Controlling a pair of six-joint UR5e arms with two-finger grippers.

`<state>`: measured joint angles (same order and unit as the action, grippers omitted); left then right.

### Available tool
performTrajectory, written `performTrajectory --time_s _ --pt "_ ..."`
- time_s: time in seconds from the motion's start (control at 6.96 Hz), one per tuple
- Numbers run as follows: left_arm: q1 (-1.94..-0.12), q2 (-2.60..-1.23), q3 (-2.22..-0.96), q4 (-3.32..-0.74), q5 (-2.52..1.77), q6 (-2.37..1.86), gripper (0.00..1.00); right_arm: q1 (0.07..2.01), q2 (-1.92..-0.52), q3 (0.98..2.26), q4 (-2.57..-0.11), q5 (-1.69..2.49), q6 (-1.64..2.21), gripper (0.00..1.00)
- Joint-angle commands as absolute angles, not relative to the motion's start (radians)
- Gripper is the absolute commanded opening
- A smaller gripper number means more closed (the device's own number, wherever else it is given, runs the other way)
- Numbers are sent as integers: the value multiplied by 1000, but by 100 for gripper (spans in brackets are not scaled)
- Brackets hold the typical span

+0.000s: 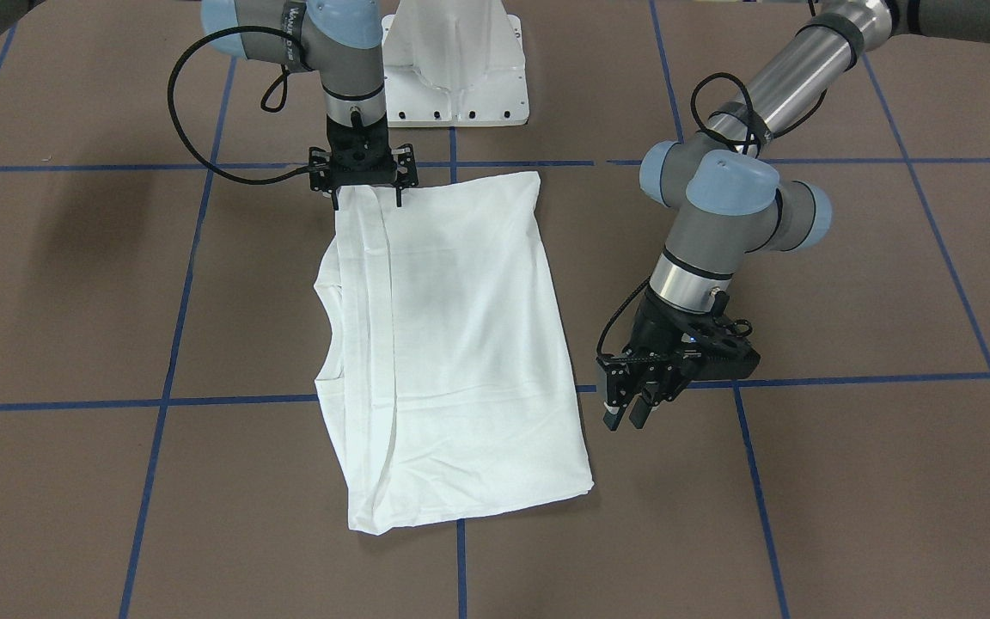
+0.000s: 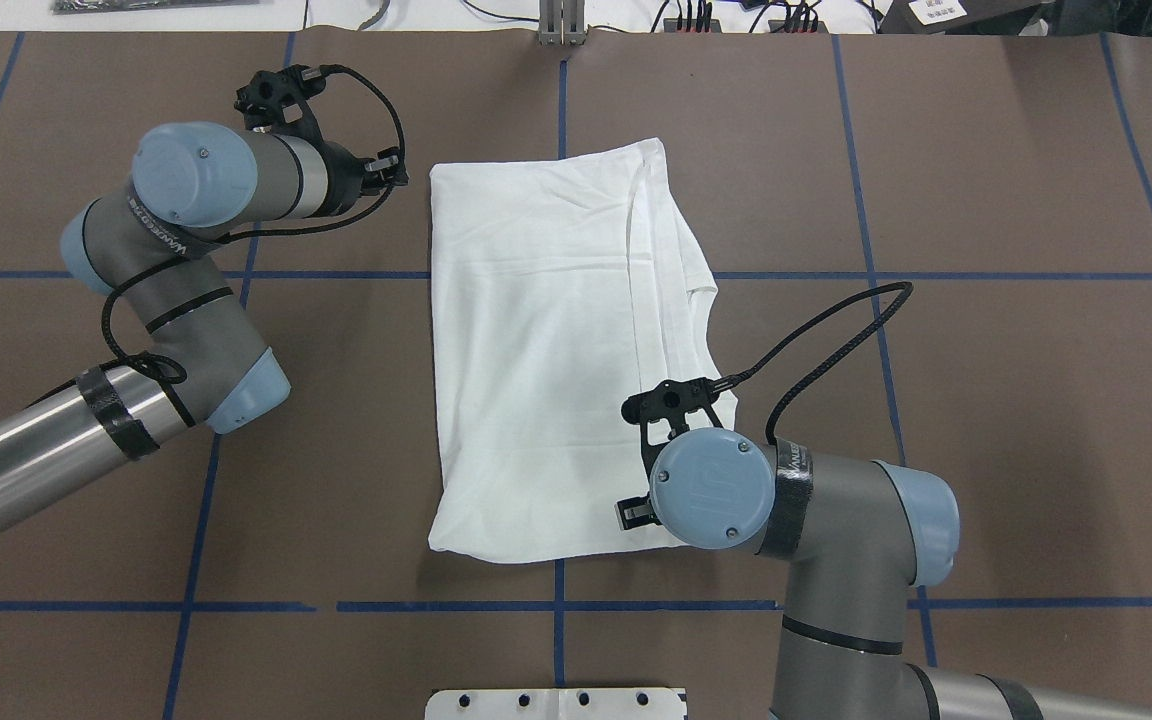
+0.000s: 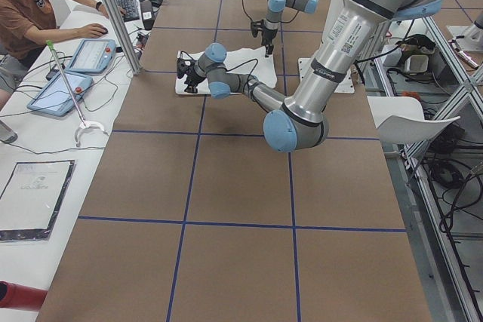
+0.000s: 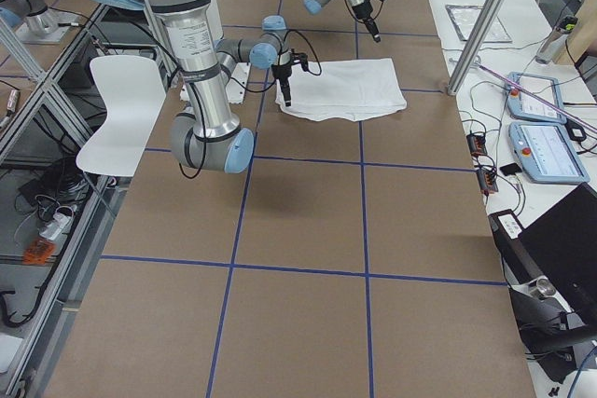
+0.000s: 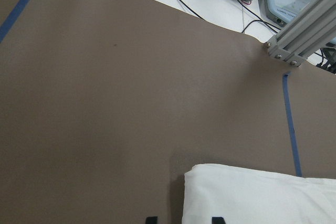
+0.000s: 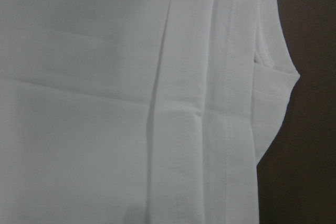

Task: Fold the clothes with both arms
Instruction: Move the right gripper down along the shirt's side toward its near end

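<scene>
The clothes are one white shirt point(image 1: 452, 344) point(image 2: 546, 350), folded into a long rectangle and lying flat on the brown table, with the sleeve layers stacked along one long side. My right gripper point(image 1: 367, 203) stands open over the corner nearest the robot base, one finger on each side of the shirt's edge. Its wrist view is filled with the shirt's seams point(image 6: 226, 129). My left gripper point(image 1: 626, 415) point(image 2: 388, 172) hangs just beside the far corner, open with nothing in it. That corner point(image 5: 199, 174) lies just ahead of its fingertips point(image 5: 151, 220).
The white pedestal base point(image 1: 456, 69) stands behind the shirt. Blue tape lines point(image 1: 461, 559) grid the table. Past the far edge stand an aluminium post point(image 5: 302, 30) and tablets point(image 3: 90, 54), and a person point(image 3: 23, 13) sits at a side desk.
</scene>
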<state>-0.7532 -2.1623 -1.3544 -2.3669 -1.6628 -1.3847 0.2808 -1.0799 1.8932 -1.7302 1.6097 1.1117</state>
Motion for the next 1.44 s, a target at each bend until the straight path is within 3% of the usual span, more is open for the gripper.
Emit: performTrajectory --time_s 0.0,0.86,1.29 --pt "-753 -2161 -1355 -2367 -1663 -1385 45 281 -1092 1894 -1764 1606 1080 100" --pt "-752 -2161 -1356 -2367 -1663 -1385 45 308 -1229 2014 -1783 1621 1073 100" --pt "-752 -2161 -1356 -2367 -1663 -1385 45 293 -1172 2002 -1671 1632 1709 100"
